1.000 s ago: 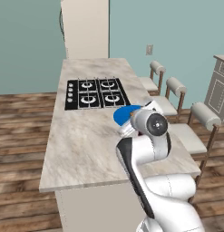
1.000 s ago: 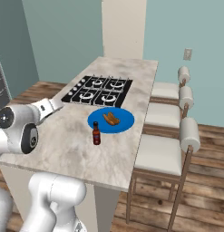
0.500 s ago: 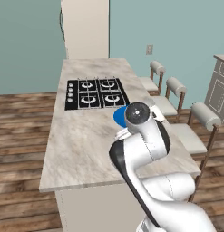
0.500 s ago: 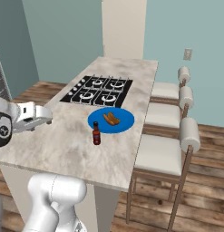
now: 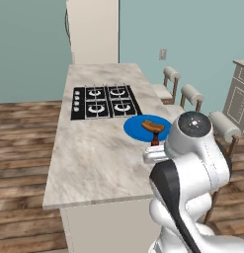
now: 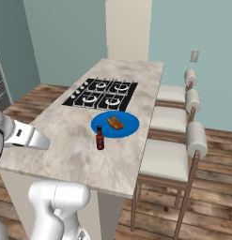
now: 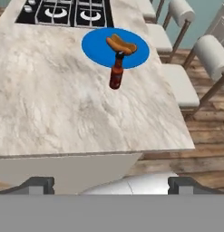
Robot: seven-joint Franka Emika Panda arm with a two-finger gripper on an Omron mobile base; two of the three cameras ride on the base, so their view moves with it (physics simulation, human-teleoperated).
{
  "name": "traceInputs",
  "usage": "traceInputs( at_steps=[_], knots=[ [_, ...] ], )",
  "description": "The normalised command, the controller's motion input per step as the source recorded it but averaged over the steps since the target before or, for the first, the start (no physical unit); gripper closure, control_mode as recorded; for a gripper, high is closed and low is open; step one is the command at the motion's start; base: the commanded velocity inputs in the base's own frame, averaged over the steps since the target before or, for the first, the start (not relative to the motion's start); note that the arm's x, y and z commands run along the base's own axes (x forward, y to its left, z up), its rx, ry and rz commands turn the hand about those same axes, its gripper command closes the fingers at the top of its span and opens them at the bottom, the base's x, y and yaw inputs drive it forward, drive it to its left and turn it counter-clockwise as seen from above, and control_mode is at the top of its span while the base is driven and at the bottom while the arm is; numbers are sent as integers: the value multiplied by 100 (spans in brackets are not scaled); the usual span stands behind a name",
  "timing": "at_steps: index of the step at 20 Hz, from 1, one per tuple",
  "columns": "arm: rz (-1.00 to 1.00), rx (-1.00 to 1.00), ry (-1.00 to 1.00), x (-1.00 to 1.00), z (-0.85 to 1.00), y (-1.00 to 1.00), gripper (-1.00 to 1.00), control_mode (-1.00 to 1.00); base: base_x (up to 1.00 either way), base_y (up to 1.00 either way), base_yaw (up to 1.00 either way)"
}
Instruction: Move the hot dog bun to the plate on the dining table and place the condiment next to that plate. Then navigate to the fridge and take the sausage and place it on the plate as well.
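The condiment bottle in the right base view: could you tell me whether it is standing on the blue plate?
No, the condiment bottle stands upright on the marble counter just beside the blue plate, off its rim.

- No text, label, brand, number or sign can be read anywhere.
- The condiment bottle [image 7: 116,72], standing just beside the blue plate [image 7: 97,45], carries no legible label; its body reads only as plain dark red-brown.
- The cooktop [image 6: 101,93], beyond the plate on the surface [image 6: 65,140], shows round knobs with no readable markings.
- The wall outlet [image 6: 195,56], on the wall beyond the plate, is blank.
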Motion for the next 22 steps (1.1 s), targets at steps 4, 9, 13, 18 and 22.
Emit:
traceInputs(
  at_steps=[4,9,13,18,22],
  knots=[
    [-1,33,0,-39,9,-30,-100,-100,0,0,0],
    [-1,11,-11,-58,-4,-16,-100,-100,0,0,0],
    [0,0,-5,-29,-4,0,-100,-100,0,0,0],
    [0,0,0,-7,0,0,-100,-100,0,0,0],
    [0,0,0,-4,0,0,-100,-100,0,0,0]
  ],
)
